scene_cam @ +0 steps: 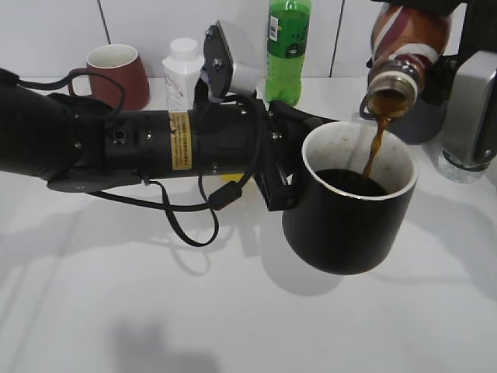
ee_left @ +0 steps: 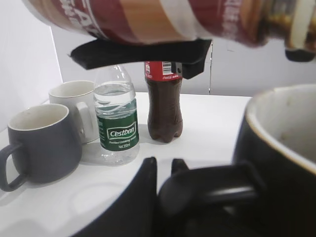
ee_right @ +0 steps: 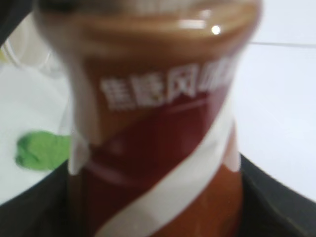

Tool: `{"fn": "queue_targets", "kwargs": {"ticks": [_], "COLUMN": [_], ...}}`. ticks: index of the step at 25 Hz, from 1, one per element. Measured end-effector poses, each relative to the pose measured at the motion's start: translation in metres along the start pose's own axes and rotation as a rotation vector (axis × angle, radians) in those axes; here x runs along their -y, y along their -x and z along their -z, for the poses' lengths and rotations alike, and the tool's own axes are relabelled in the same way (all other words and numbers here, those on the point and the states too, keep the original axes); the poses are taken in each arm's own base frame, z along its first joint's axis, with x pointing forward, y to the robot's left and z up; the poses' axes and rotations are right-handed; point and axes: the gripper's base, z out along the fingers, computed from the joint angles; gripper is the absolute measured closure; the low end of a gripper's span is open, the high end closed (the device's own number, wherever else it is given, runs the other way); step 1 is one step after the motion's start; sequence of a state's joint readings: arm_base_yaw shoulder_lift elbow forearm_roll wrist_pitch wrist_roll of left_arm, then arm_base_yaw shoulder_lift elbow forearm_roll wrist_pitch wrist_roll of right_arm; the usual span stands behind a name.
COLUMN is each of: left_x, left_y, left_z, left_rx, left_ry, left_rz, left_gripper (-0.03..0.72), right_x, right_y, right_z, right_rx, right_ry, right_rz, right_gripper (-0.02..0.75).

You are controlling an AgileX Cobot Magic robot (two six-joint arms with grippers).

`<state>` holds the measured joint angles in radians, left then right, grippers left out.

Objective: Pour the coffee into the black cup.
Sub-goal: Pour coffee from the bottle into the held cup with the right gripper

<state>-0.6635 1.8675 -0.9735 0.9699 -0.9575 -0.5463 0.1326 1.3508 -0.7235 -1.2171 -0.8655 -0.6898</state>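
Note:
The black cup (scene_cam: 349,225) is white inside and partly filled with dark coffee. My left gripper (scene_cam: 283,183) reaches in from the left and is shut on the cup's loop handle (ee_left: 212,192). One of its fingers (ee_left: 148,187) lies against the handle in the left wrist view. Above the rim, the coffee bottle (scene_cam: 404,47) is tipped mouth-down, and a thin brown stream (scene_cam: 377,151) falls into the cup. My right gripper (ee_right: 155,197) is shut round the bottle's labelled body (ee_right: 158,123). One black finger (ee_left: 138,52) of it shows under the bottle.
At the back stand a dark red mug (scene_cam: 116,74), a white bottle (scene_cam: 182,70) and a green soda bottle (scene_cam: 289,47). Beyond the cup are a grey mug (ee_left: 37,143), a white mug (ee_left: 74,106), a water bottle (ee_left: 116,118) and a cola bottle (ee_left: 164,106).

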Motion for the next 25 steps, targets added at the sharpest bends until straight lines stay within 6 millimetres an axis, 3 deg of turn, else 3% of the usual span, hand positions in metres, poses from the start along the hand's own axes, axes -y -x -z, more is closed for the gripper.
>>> {"fn": "queue_targets", "kwargs": {"ticks": [16,20,25], "left_x": [-0.009,-0.016,-0.029], "left_y": [0.004,0.004,0.018], "left_z": [0.001,0.006,0.022], "left_rx": [0.050,0.045,0.066], "left_ry": [0.093,0.118,0.177], "left_rz": [-0.002,-0.004,-0.031], "left_gripper": [0.635,0.635,0.635], "right_x": [0.005,0.004,-0.002], "right_y": [0.005,0.005,-0.003], "right_z": [0.000,0.000,0.000], "right_rx": [0.070,0.067,-0.038], "right_ry": [-0.030,-0.019,0.001], "right_rz": [-0.573,-0.848,-1.290], "right_gripper": [0.211,0.211,0.211]}}
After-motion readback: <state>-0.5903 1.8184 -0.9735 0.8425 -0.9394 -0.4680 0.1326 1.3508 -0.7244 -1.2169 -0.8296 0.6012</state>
